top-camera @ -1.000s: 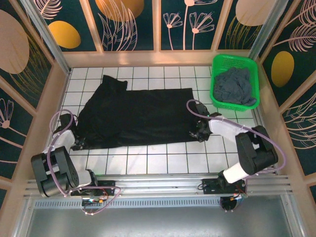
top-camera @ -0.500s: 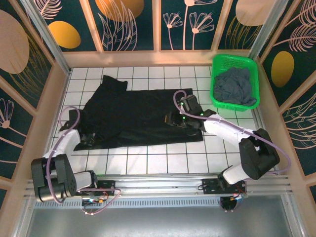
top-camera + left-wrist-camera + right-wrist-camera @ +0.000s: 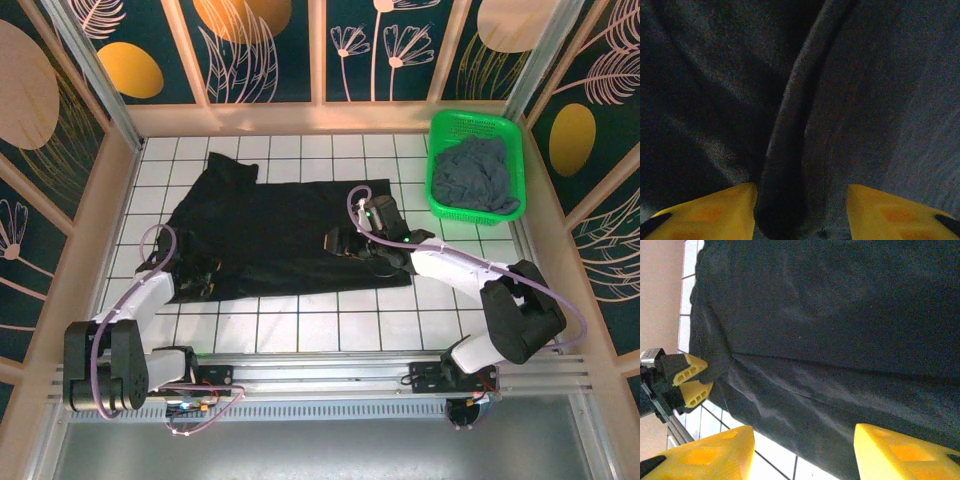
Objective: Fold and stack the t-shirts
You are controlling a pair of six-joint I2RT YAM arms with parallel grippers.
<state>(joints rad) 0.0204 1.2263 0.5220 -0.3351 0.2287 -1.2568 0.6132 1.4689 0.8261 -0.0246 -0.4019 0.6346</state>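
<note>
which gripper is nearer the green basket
Right. The right gripper is over the black t-shirt, left of the green basket; the left gripper is at the shirt's far end.

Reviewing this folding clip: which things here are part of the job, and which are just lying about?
Part of the job:
- black shirt, spread on the table

Just there:
- grey shirt, bunched in the basket
- green basket
- tiled table
</note>
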